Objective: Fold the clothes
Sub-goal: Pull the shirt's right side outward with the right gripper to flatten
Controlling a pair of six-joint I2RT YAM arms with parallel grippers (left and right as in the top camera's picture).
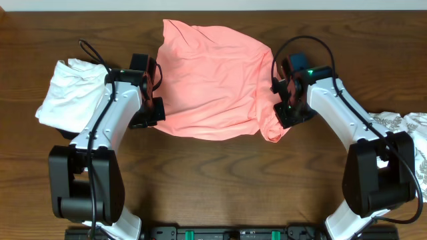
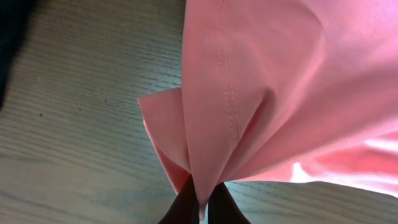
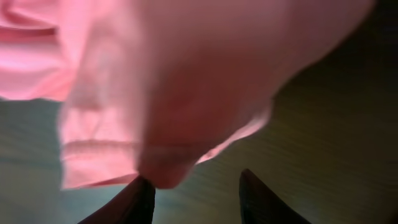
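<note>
Pinching the soft, floppy pink shirt (image 2: 261,93) tight in the left gripper (image 2: 202,202), bottom centre; holding the right gripper (image 3: 196,183) partly open, clamping nothing. Probably grabbing easiest along hems.

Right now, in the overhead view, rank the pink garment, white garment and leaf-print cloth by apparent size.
1. Pink garment
2. White garment
3. Leaf-print cloth, though the frame edge cuts it off, so its full size is unsure.
</note>
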